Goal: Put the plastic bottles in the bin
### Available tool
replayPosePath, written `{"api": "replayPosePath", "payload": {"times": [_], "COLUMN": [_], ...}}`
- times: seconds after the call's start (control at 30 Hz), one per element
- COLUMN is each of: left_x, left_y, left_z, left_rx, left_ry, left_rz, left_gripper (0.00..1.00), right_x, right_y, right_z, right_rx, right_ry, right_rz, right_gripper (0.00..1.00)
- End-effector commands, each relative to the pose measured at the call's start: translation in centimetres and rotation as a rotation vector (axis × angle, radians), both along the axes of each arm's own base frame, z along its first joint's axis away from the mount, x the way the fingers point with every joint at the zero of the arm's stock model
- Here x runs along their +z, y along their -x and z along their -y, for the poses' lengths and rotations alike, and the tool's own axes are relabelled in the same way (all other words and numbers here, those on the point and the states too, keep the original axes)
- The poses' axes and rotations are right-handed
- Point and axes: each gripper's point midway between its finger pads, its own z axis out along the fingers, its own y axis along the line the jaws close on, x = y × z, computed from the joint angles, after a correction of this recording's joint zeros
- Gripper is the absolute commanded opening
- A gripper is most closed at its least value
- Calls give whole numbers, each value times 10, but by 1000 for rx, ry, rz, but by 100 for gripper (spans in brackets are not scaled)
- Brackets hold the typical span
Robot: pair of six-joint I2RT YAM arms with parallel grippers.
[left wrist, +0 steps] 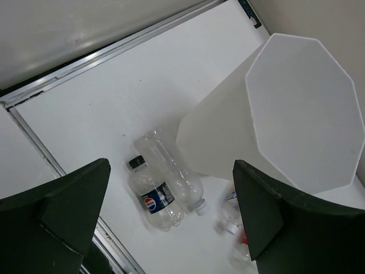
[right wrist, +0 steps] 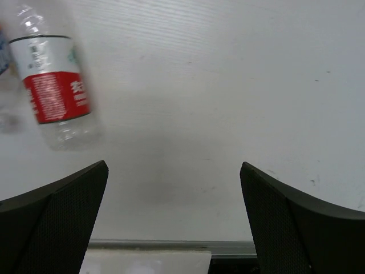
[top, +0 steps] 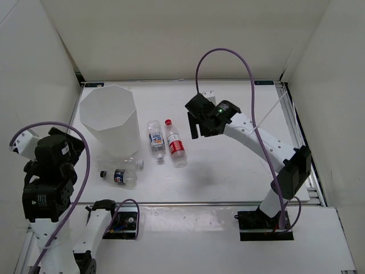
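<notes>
The tall white octagonal bin (top: 108, 119) stands at the back left; it also fills the right of the left wrist view (left wrist: 302, 108). Two bottles lie right of it: a blue-white label one (top: 155, 138) and a red cap and label one (top: 175, 145). A plain bottle (top: 122, 162) lies at the bin's foot, next to a dark-blue label, black cap bottle (top: 118, 176). My left gripper (top: 73, 149) is open and empty, raised left of the bin; below it lie the dark-blue bottle (left wrist: 153, 197) and the plain bottle (left wrist: 171, 168). My right gripper (top: 197, 124) is open and empty, right of the red bottle (right wrist: 54, 91).
White walls enclose the table on the left, back and right. A metal rail (right wrist: 171, 248) runs along the table's edge in the right wrist view. The right arm's purple cable (top: 228, 54) arcs above the table.
</notes>
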Motion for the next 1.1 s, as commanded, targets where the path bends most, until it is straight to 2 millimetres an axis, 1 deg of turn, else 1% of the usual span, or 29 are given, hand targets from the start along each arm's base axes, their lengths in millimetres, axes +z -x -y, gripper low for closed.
{"api": "replayPosePath", "payload": {"times": [0.0, 0.03, 0.07, 0.1, 0.13, 0.17, 0.2, 0.23, 0.27, 0.3, 0.33, 0.37, 0.4, 0.43, 0.47, 0.5, 0.53, 0.6, 0.63, 0.7, 0.73, 0.77, 0.8, 0.9, 0.93, 0.97, 1.07], "left_x": [-12, -16, -15, -13, -20, -24, -28, -34, -45, -49, -52, -58, -60, -61, -63, -63, -64, -68, -68, -68, -71, -71, -71, -72, -72, -73, -73], "left_y": [34, 36, 36, 35, 36, 36, 35, 36, 36, 36, 35, 32, 34, 32, 30, 30, 29, 27, 27, 27, 26, 26, 26, 28, 28, 27, 27], "left_z": [-3, -1, 1, 3, 6, 6, 6, 4, 4, 4, 4, 5, 5, 7, 8, 8, 8, 8, 8, 8, 8, 8, 8, 8, 8, 10, 10], "left_rx": [24, 13, -8, -29, -55, -60, -60, -53, -59, -63, -63, -71, -78, -95, -110, -115, -116, -121, -121, -121, -116, -116, -116, -116, -116, -123, -124], "left_ry": [-6, 1, -7, -15, -15, -22, -21, -25, -31, -37, -37, -31, -40, -39, -38, -46, -45, -50, -50, -50, -42, -42, -42, -41, -41, -36, -36], "left_rz": [-4, -2, 13, 32, 18, 2, -12, -37, -82, -99, -109, -131, -148, -162, -177, -183, -193, -218, -218, -218, -222, -222, -222, -231, -231, -230, -230], "left_gripper": [100, 100, 100, 100, 100, 100, 100, 100, 100, 100, 100, 100, 100, 100, 100, 100, 100, 100, 100, 100, 100, 100, 100, 100, 100, 100, 100], "right_x": [17, 15, 8, 4, 4, -9, -14, -18, -30, -35, -49, -52, -52, -64, -66, -62, -74, -78, -88, -97, -95, -99, -108, -119, -126, -125, -143], "right_y": [-9, -8, -9, -10, -16, -19, -27, -28, -38, -45, -53, -58, -66, -69, -76, -76, -79, -81, -82, -80, -80, -80, -80, -75, -74, -73, -68], "right_z": [-31, -35, -41, -42, -51, -56, -54, -63, -69, -67, -73, -80, -84, -91, -95, -106, -113, -122, -127, -137, -141, -143, -143, -149, -149, -150, -146], "right_rx": [118, 127, 137, 136, 168, 171, 155, 173, 152, 137, 134, 147, 149, 156, 161, 189, 196, 214, 212, 240, 243, 247, 234, 248, 242, 247, 229], "right_ry": [-150, -156, -173, -183, -218, -224, -244, -293, -304, -315, -321, -358, -385, -392, -421, -463, -471, -497, -510, -550, -569, -575, -572, -594, -588, -595, -574], "right_rz": [-35, -54, -93, -114, -109, -148, -172, -215, -244, -262, -283, -295, -293, -319, -320, -337, -361, -377, -400, -432, -437, -446, -461, -505, -518, -524, -562], "right_gripper": [100, 100, 100, 100, 100, 100, 100, 100, 100, 100, 100, 100, 100, 100, 100, 100, 100, 100, 100, 100, 100, 100, 100, 100, 100, 100, 100]}}
